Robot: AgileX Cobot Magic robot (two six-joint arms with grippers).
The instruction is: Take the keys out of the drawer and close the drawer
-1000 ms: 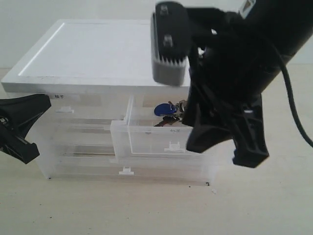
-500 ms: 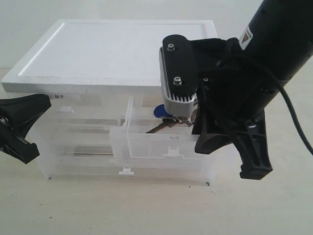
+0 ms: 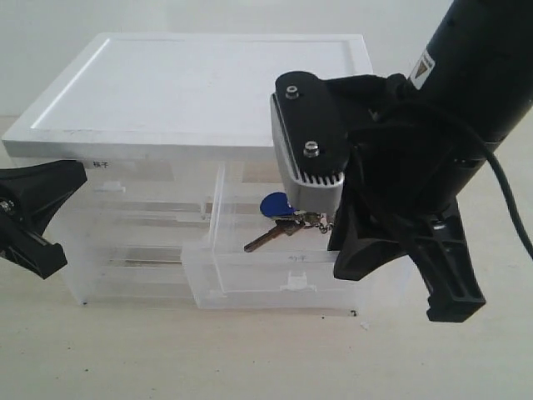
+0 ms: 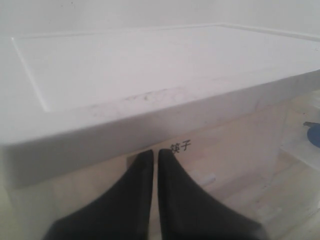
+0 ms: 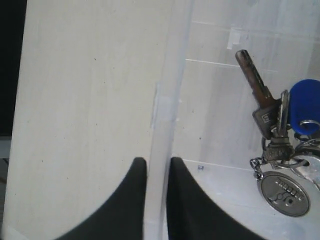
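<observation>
The drawer (image 3: 250, 279), a half-width translucent one, stands pulled far out of the white-topped cabinet (image 3: 183, 92) and sags forward. Inside it lie the keys (image 3: 279, 223), with their round blue tag (image 3: 273, 203) at the back. My right gripper (image 3: 391, 271) is over the drawer's right end. In the right wrist view this gripper (image 5: 157, 165) is shut on the drawer's front wall (image 5: 170, 90), one finger on each side, with the keys (image 5: 272, 135) lying beside it. My left gripper (image 3: 33, 217) hangs shut and empty at the cabinet's left side, seen also in the left wrist view (image 4: 155, 152).
The cabinet holds other translucent drawers, all pushed in, below and to the left of the drawer. A dark-lettered label (image 4: 180, 147) sits on the half-width drawer just ahead of my left gripper. The light wooden table (image 3: 250, 358) runs in front of the cabinet.
The right gripper has moved down and toward the front, drawing the drawer further out and tipping it lower. The keys now show more fully. The left arm has not moved.
</observation>
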